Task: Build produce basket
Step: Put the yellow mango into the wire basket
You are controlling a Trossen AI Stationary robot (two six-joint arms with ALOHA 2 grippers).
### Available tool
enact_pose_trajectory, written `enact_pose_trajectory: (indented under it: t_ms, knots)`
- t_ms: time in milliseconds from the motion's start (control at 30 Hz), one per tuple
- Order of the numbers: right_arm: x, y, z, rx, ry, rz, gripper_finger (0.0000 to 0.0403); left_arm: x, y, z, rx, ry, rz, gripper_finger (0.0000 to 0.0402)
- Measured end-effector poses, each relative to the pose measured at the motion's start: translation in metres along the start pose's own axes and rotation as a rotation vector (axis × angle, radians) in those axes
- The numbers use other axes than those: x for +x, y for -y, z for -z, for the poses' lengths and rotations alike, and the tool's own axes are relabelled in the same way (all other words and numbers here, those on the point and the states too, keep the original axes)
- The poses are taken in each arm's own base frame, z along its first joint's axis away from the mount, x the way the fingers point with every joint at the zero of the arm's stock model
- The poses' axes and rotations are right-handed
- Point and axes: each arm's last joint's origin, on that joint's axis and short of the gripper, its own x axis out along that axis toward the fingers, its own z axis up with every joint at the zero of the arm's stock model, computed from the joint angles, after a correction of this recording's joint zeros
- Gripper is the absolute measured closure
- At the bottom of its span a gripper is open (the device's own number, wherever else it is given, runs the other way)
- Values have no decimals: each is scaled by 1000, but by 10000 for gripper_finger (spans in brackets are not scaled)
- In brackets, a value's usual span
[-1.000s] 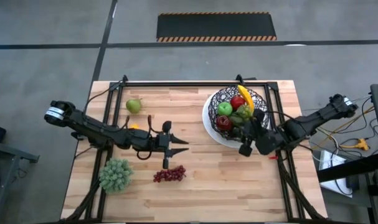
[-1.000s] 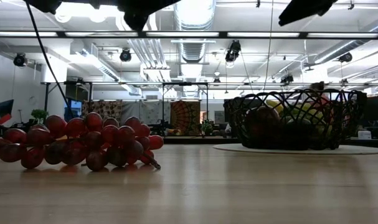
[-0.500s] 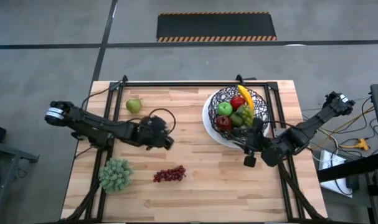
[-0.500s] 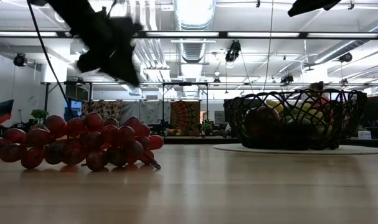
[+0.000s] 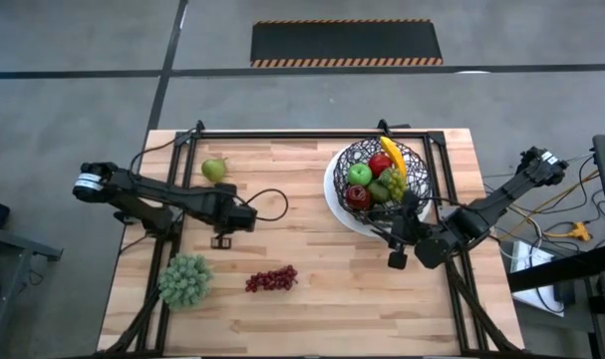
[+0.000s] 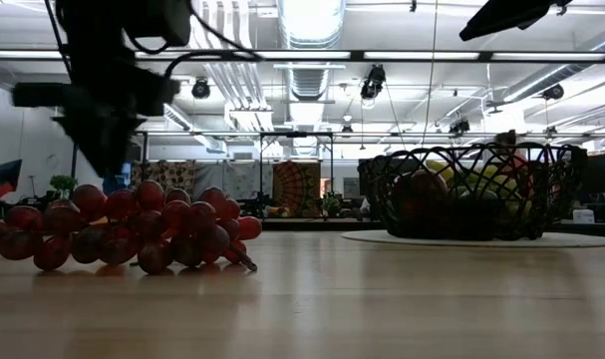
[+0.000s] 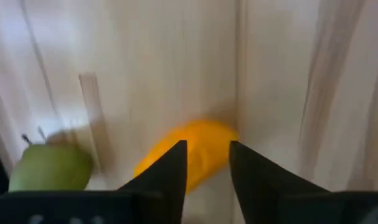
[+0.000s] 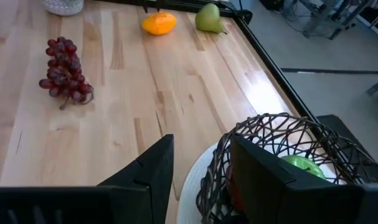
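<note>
We are finding the basket (image 5: 377, 189) mostly filled; pear (image 5: 214, 169), orange fruit (image 8: 158, 23) and grapes (image 5: 271, 279) are waiting beside it. Left tool (image 7: 204, 163) is hanging narrowly parted and empty over the orange fruit; right tool (image 8: 200, 165) is about a third open and empty by the basket.

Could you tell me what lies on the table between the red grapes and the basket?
Nothing: in the high view the stretch from the red grapes to the basket is bare wood, and the low view shows the same open tabletop between them.
</note>
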Motion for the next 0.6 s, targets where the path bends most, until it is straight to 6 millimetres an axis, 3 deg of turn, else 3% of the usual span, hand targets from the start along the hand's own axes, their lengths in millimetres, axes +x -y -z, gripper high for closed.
enact_pose_trajectory:
  t_ms: [200,367,600]
  knots:
    - [6,-3,9,-20,-2,-1,259,4,-2,16,108,-142,-45,224]
    - [7,-3,11,-23,-5,1,257,21,0,27,283,-206,-78,162]
    - [7,-3,11,-32,-7,-1,258,40,4,33,352,-194,-117,148]
